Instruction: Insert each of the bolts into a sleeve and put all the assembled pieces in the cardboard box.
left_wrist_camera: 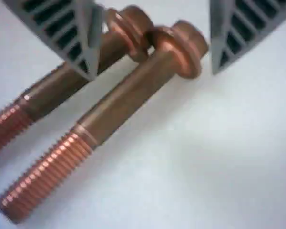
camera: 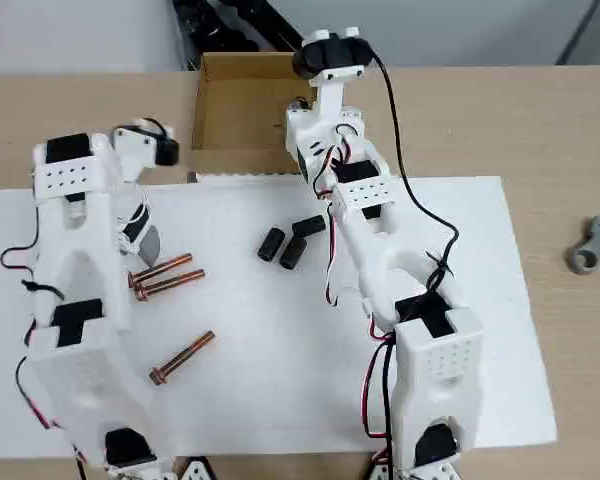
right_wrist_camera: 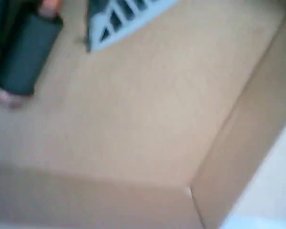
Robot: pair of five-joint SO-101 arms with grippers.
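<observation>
Cardboard box (camera: pixel 235 110) partly behind right arm (camera: pixel 380 240), bolt (left_wrist_camera: pixel 43 93) thread cropped

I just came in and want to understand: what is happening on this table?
The left gripper is open over the heads of two copper bolts lying side by side on the white foam sheet. The right arm is over the cardboard box, where a dark sleeve shows. Three sleeves and a third bolt lie loose.

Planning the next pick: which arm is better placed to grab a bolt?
Left. The left gripper, open, hangs over two bolts; the right arm is off at the box.
</observation>
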